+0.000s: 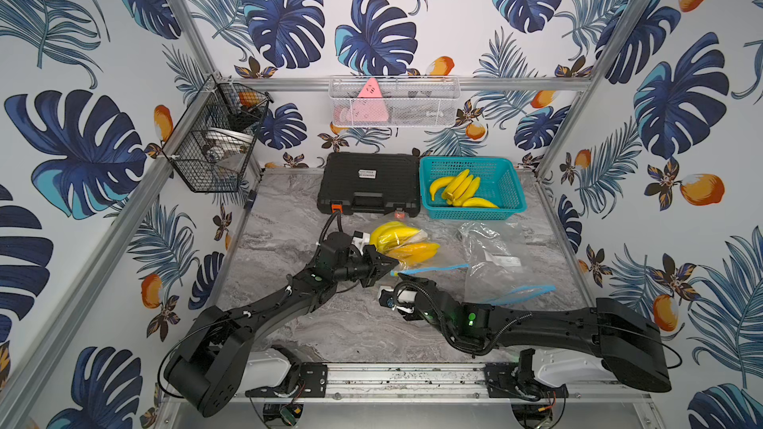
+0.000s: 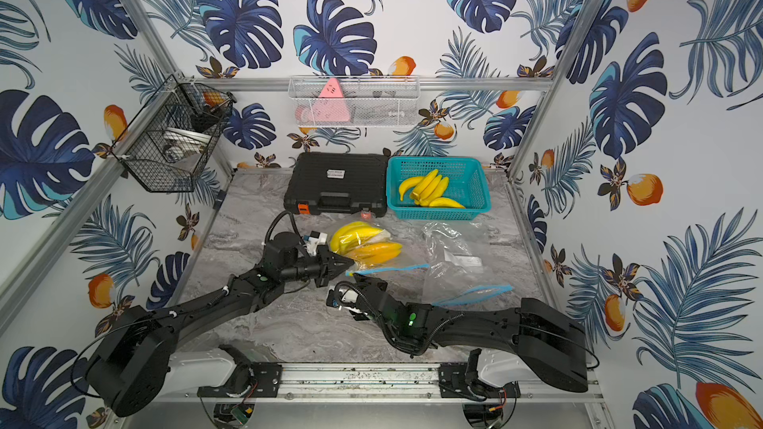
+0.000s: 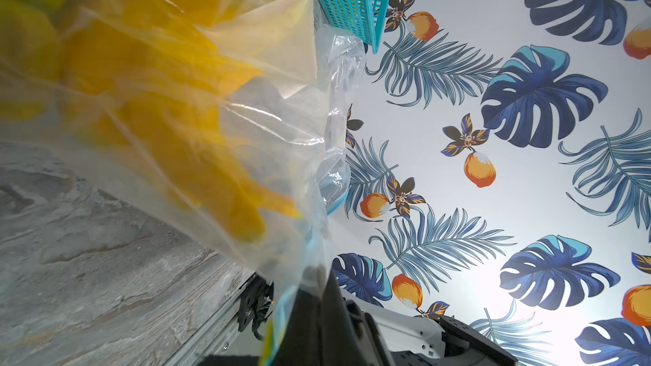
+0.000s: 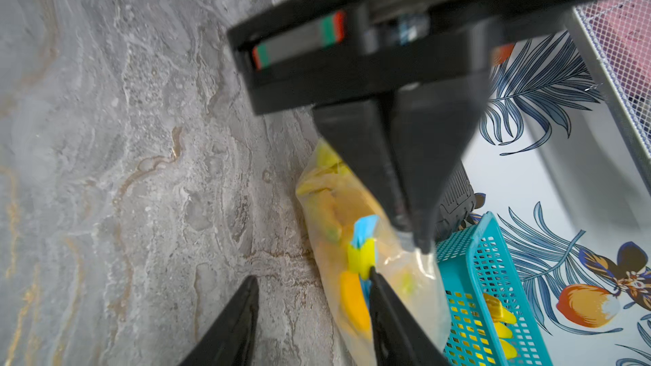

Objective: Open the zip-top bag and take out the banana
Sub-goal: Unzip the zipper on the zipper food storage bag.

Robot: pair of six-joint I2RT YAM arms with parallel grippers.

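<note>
At the near middle of the grey marbled tabletop [image 1: 313,336], the right gripper [image 4: 311,274] stands with its jaws apart and nothing between them. One fingertip [image 4: 380,286] sits right at the small yellow slider tab [image 4: 361,255]; actual contact cannot be confirmed. The slider is at the left end of the blue zip strip [image 1: 433,269]. The strip's long axis runs left to right, with the right end angled slightly farther away. It borders the near edge of the clear zip-top bag [image 1: 429,262], which lies just beyond the right gripper on its far side. The yellow bananas [image 1: 394,235] are inside, in the bag's far-left part. The left gripper [image 1: 390,262] extends from the left, jaws clamped together on the bag's clear film at the corner beside the slider.

The right gripper is the nearer one to the slider. Judgement: the slider is off-centre in the gap, so it needs centring between the right jaws. Travel would then go rightward along the strip while the left gripper anchors the corner.
</note>
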